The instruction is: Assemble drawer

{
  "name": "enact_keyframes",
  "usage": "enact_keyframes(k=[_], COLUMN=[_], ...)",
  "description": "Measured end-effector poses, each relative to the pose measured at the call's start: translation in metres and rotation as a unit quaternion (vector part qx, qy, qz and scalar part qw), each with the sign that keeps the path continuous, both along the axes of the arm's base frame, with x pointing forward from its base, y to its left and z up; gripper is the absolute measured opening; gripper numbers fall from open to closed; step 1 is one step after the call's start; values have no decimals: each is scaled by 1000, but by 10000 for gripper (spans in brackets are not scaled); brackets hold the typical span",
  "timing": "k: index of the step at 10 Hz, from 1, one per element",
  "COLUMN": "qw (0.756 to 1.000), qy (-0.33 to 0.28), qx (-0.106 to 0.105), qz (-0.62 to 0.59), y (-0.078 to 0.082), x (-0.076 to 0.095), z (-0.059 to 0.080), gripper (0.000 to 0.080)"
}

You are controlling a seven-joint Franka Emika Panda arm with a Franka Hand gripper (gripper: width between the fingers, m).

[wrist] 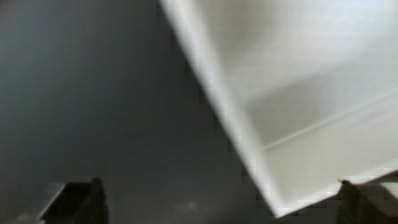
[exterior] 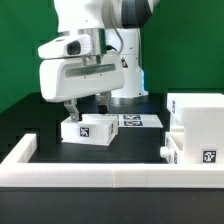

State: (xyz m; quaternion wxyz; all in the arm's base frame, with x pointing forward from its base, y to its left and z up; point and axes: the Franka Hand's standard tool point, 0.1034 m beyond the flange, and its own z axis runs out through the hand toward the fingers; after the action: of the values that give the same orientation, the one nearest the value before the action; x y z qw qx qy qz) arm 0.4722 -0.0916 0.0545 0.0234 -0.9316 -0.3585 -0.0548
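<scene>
A small white open-top tray [exterior: 88, 128] with black-and-white tags sits on the black table in the middle of the exterior view. My gripper [exterior: 85, 106] hangs just above it, fingers spread wide and holding nothing. In the wrist view the tray [wrist: 302, 90] fills one side as a blurred white shape, with one dark fingertip [wrist: 77, 200] over bare table and the other [wrist: 370, 196] at the tray's edge. The taller boxy housing [exterior: 198, 120] stands at the exterior view's right, with a knobbed drawer in its left side.
The long low white rail [exterior: 90, 170] edges the table's near side and bends up at the exterior view's left. The marker board [exterior: 138, 121] lies flat behind the tray. The arm's white base [exterior: 125, 60] stands at the back, before a green backdrop.
</scene>
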Motion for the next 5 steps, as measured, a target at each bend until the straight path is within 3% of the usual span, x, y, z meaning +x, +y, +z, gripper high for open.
enact_keyframes(k=[2,5], qw=[992,978], qy=[14,22], qx=[17,31], qz=[-121,-207], y=[9,12], x=[-10,-10], z=[-5,-5], gripper=[648,648])
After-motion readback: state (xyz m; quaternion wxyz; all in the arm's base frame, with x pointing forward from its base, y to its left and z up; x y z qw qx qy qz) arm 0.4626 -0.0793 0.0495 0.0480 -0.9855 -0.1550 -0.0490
